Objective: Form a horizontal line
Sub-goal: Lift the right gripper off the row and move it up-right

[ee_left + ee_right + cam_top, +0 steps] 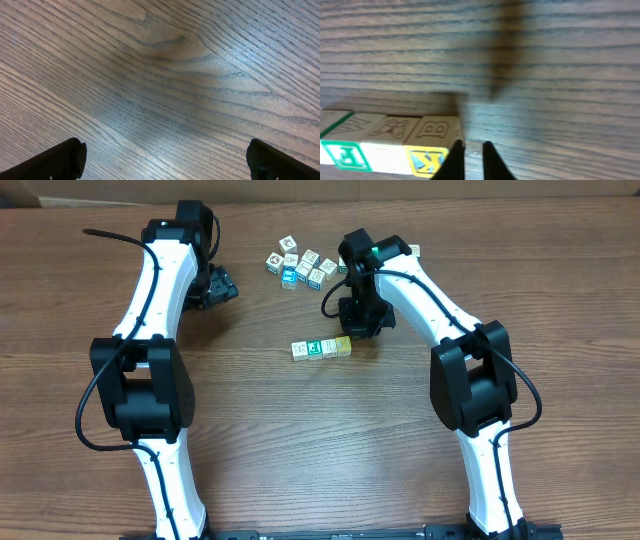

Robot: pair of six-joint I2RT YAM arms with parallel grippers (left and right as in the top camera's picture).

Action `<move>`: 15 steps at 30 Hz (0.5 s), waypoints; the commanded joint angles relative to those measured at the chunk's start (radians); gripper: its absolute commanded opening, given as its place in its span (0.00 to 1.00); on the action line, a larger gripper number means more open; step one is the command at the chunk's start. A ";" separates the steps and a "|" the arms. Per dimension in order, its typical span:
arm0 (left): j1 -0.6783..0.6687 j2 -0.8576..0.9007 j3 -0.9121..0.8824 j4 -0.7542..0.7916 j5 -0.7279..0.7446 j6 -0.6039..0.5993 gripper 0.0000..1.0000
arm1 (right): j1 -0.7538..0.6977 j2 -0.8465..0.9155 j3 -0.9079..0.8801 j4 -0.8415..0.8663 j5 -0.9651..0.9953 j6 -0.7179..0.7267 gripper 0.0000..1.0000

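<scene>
The horizontal line [321, 348] is a short straight row of four tiny picture cubes at the table's middle, faces white, green, white and yellow. My right gripper [358, 328] hangs just right of and behind the yellow end cube [343, 346]. In the right wrist view its fingers [473, 150] stand barely apart with only wood between them, the left fingertip beside the yellow cube [427, 160]. Whether it touches the cube I cannot tell. My left gripper [222, 285] is at the back left, wide open over bare wood [167, 162], holding nothing.
An irregular cluster of similar tiny cubes [300, 265] lies at the back centre, between the two arms. One more cube [413, 250] peeks out behind the right arm. The wooden table [300, 440] stretches out in front of the row.
</scene>
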 commanded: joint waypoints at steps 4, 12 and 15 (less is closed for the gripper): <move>-0.007 -0.021 0.021 -0.002 -0.010 0.005 1.00 | 0.003 -0.039 0.003 0.003 0.147 0.056 0.13; -0.009 -0.021 0.021 -0.002 -0.010 0.004 1.00 | -0.039 -0.039 0.003 -0.001 0.163 0.064 0.13; -0.008 -0.021 0.021 -0.002 -0.010 0.004 1.00 | -0.077 -0.039 0.003 -0.001 0.161 0.089 0.13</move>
